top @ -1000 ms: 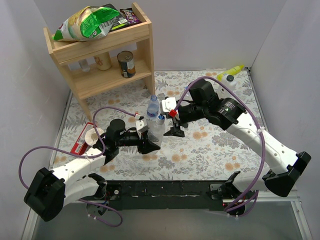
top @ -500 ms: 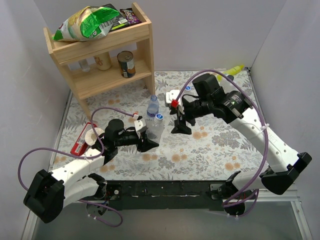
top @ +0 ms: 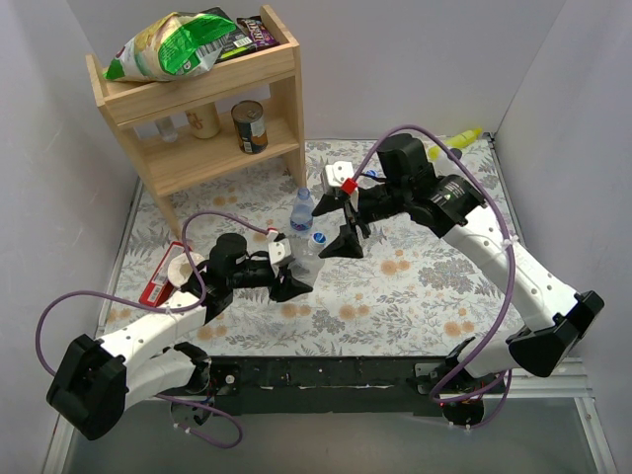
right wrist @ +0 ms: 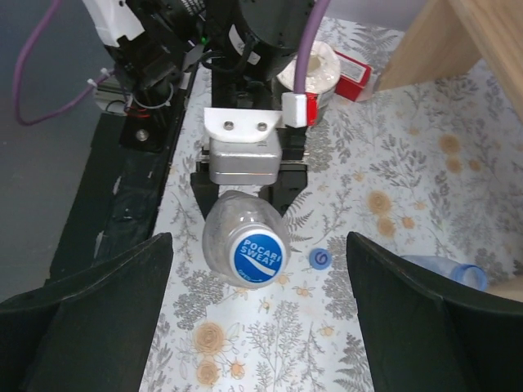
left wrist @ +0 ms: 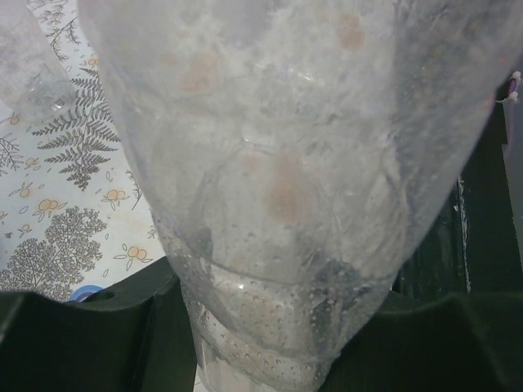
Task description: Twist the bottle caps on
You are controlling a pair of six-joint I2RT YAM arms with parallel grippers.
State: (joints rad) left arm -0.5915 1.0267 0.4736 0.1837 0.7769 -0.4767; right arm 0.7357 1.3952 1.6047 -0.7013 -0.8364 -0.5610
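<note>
Blue-capped clear bottle (right wrist: 222,233), loose blue cap (right wrist: 319,259), grey-and-orange floral tablecloth (right wrist: 392,204), purple cable (right wrist: 307,37), pale wooden shelf (top: 197,89)

The top external camera looks down from high behind the arm bases, taking in the whole floral table (top: 425,296) and the wooden shelf (top: 284,109) at upper left. The left wrist camera sits pressed against a clear bottle (left wrist: 270,163), which fills its frame. The right wrist camera looks down from close above, with that bottle's blue cap (right wrist: 257,255) at centre and the left gripper (right wrist: 248,196) just above it in frame. All three views share this bottle (top: 306,259).
</note>
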